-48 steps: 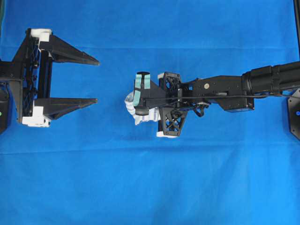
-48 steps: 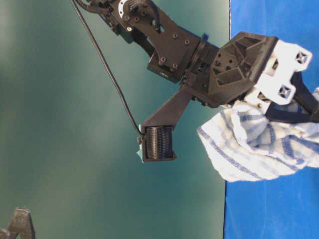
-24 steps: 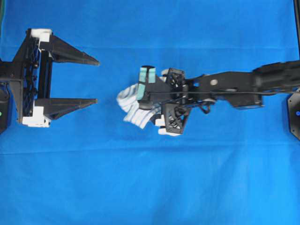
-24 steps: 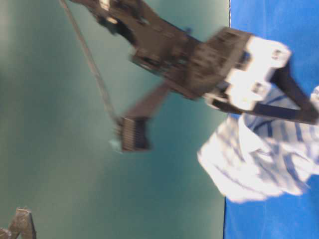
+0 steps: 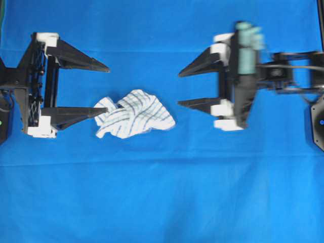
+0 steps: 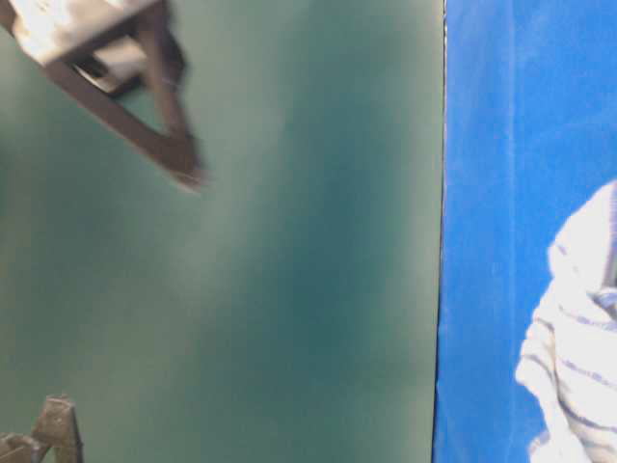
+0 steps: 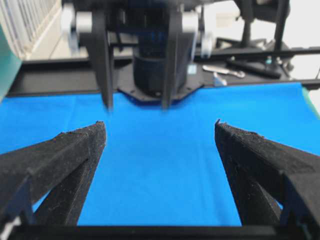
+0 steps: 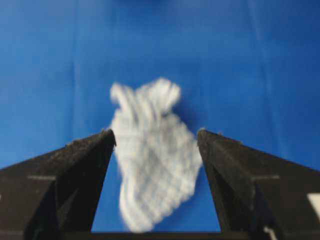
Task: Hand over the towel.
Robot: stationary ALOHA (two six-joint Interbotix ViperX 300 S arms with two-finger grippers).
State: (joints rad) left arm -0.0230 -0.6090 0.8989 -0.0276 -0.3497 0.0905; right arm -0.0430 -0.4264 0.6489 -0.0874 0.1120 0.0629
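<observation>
Both grippers stand with their jaws spread wide and nothing between them. From overhead, the right gripper (image 5: 181, 88) sits over on the right side of the blue tablecloth (image 5: 162, 192), its body blurred, its two dark fingers pointing left toward the middle. Facing it, the left gripper (image 5: 106, 87) points right from the left edge.

Between them lies the towel (image 5: 133, 120), a crumpled white heap with thin blue-grey checks, flat on the tablecloth and held by neither gripper. Its left end lies at the tip of the left gripper's lower finger (whether they actually touch I cannot tell from above). The right gripper's fingertips are well clear of its other end.

From the right wrist camera the towel (image 8: 152, 150) shows blurred on the cloth, framed between the two black fingers (image 8: 65, 175). The table-level view catches only an edge of it at far right.
</observation>
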